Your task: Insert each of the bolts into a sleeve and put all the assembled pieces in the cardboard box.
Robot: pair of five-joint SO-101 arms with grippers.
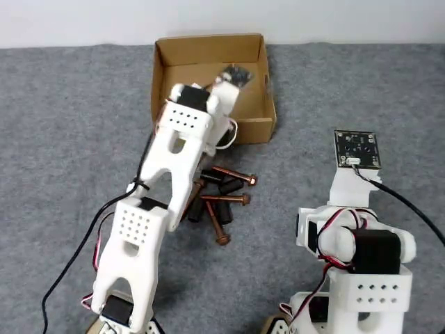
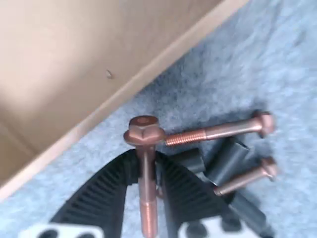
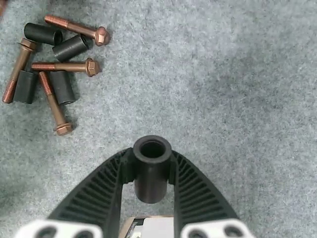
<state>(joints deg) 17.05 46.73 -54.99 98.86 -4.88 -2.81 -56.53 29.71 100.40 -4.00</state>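
Holding one copper-coloured bolt [image 2: 147, 183] by its shank, the left jaws are pinched on it with the hexagonal head standing clear beyond their tips. It hangs over the grey bench [image 1: 62, 125], just beside a wall of the cardboard box [image 1: 208, 50]. Left arm [image 1: 149, 223]: stretched from the near edge up to the front wall of that box. The box is open-topped and sits at the far side of the bench. Centre stock: four loose bolts [image 3: 64, 66] and four loose sleeves [image 3: 63, 85], black, lying flat in one tangled heap near the box front, between the two arms. Right arm [image 1: 365, 264]: folded back at the right side. Right jaws: pinched on one black sleeve [image 3: 152, 168], gripped by its sides with the open bore facing the wrist camera, above bare bench, well apart from the heap.
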